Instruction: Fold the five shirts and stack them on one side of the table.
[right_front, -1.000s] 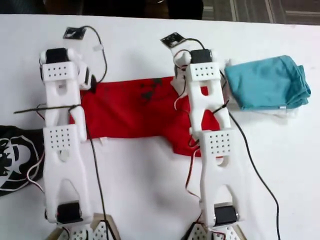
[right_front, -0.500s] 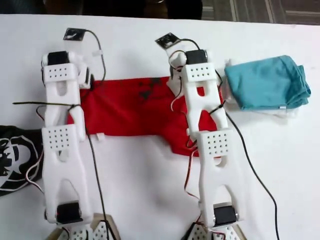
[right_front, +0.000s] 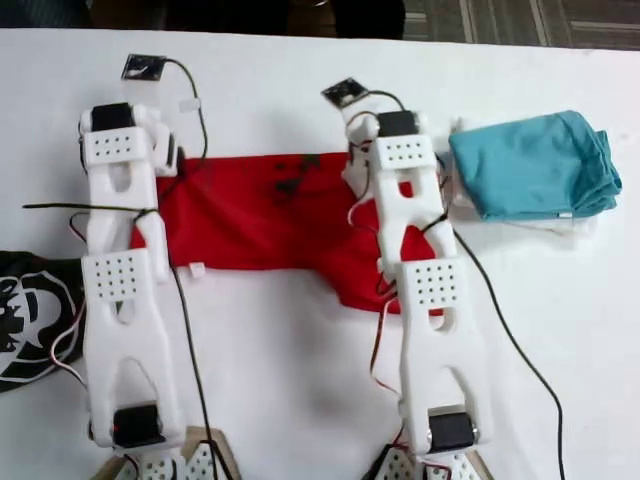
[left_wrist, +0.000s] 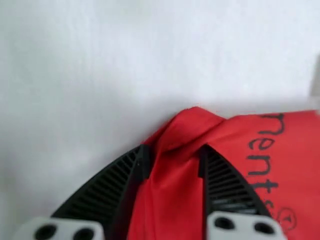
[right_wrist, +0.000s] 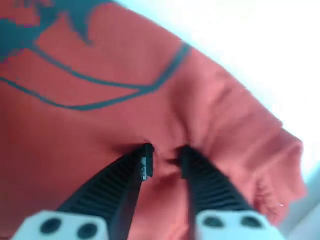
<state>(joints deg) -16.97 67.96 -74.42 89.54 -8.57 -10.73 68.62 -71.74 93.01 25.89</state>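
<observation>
- Since a second ago, the right arm's wrist has swung slightly away from the teal shirt (right_front: 535, 165) and come back toward it. I see the left arm hardly shifted.
- Over that time the red shirt (right_front: 260, 215) has drawn in slightly along one long edge.
- I see the red shirt spread in a long band on the table (right_front: 300, 380). One end lies just beside the teal shirt and the other stretches well away from it.
- My right gripper (right_wrist: 165, 157) is clamped on a small fold of red cloth at the end nearer the teal shirt, with the fabric puckered between the fingers.
- My left gripper (left_wrist: 172, 155) is closed on the red shirt's corner farthest from the teal shirt, and a bunched ridge of cloth is pinched between its black fingers.
- I see the teal shirt folded on top of a white cloth (right_front: 560, 226), whose edge peeks out underneath.
- A black shirt (right_front: 25, 310) with white print lies well apart from the teal shirt, past the red shirt's far end, at the table's edge.
</observation>
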